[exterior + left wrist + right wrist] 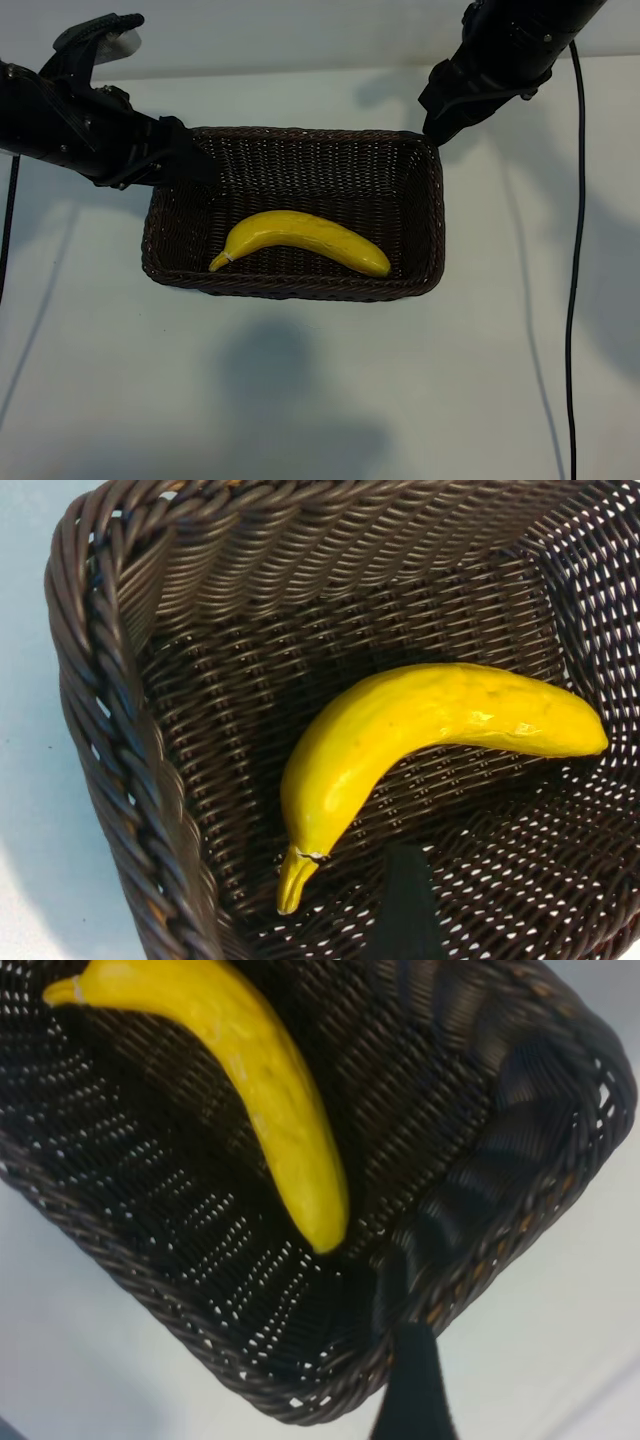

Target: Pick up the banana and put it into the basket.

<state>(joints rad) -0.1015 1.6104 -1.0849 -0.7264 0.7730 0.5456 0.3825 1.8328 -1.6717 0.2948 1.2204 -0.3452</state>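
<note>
The yellow banana [300, 240] lies on the floor of the dark-brown woven basket [425, 270], its stem toward the left front corner. Nothing touches it. My left gripper [183, 160] hovers at the basket's back left corner, open and empty. In the left wrist view the banana [400, 735] fills the middle, and one dark finger [405, 905] hangs over the weave a little beyond the stem. My right gripper [437, 112] is above the back right corner, open and empty. Its finger [415, 1385] shows just outside the basket's rim [480, 1270], apart from the banana [270, 1110].
The basket stands on a plain white table [300, 400] with bare surface in front and on both sides. A black cable [575, 250] hangs down at the right, and another [8, 230] at the far left.
</note>
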